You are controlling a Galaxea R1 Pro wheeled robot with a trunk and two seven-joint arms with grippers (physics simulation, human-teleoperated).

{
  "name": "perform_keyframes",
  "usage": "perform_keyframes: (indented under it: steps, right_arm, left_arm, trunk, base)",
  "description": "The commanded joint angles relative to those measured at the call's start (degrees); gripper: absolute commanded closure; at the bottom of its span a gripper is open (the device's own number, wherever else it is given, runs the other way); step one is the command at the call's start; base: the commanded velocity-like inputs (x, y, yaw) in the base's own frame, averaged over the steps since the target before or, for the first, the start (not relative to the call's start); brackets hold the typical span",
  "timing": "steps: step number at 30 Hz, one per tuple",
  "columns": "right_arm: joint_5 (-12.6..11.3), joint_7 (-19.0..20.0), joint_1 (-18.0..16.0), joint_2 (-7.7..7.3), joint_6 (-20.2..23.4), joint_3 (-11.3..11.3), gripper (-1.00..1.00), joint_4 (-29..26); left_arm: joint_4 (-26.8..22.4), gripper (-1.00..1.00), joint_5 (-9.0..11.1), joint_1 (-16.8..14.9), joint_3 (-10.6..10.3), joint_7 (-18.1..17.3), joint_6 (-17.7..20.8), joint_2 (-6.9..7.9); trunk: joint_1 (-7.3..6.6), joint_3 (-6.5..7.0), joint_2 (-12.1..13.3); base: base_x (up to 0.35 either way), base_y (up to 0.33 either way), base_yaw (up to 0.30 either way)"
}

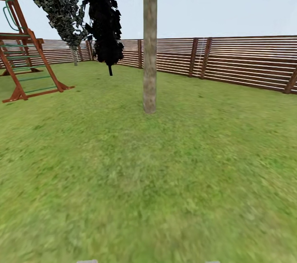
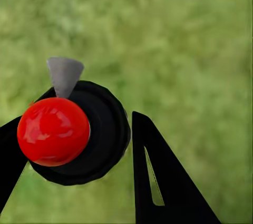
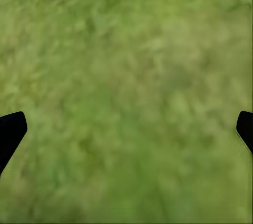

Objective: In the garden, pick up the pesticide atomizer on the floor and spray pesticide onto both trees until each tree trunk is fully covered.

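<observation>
Left gripper (image 2: 79,145) clamps the atomizer (image 2: 79,139), red cap up, over grass (image 2: 200,39); no label readable. Right gripper (image 3: 126,129) gapes wide above grass. Ahead a trunk (image 1: 149,48) rises; behind it the fence (image 1: 247,63), playset (image 1: 24,57) off left.

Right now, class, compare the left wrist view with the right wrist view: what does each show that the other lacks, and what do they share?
In the left wrist view alone: the left hand is closed on the atomizer, a black round body with a glossy red ball and a small grey nozzle.

In the right wrist view alone: the right hand holds nothing, its dark fingertips spread wide at opposite edges of the picture.

Both share: blurred green grass below and black fingers.
</observation>
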Motion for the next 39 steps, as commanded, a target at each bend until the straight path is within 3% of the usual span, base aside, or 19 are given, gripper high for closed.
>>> perform_keyframes:
  steps: [1, 39]
  right_arm:
    - [0.3, 0.3, 0.0, 0.01, 0.0, -0.5, -1.00, 0.0]
    - [0.3, 0.3, 0.0, 0.01, 0.0, -0.5, -1.00, 0.0]
  left_arm:
    - [0.1, 1.00, -0.6, 0.0, 0.3, 0.3, -0.2, 0.00]
    - [0.1, 1.00, -0.6, 0.0, 0.3, 0.0, -0.1, 0.16]
  trunk:
    - [0.03, -0.05, 0.0]
    - [0.03, -0.05, 0.0]
  base:
    - [0.341, 0.000, 0.000]
    - [0.341, 0.000, 0.000]
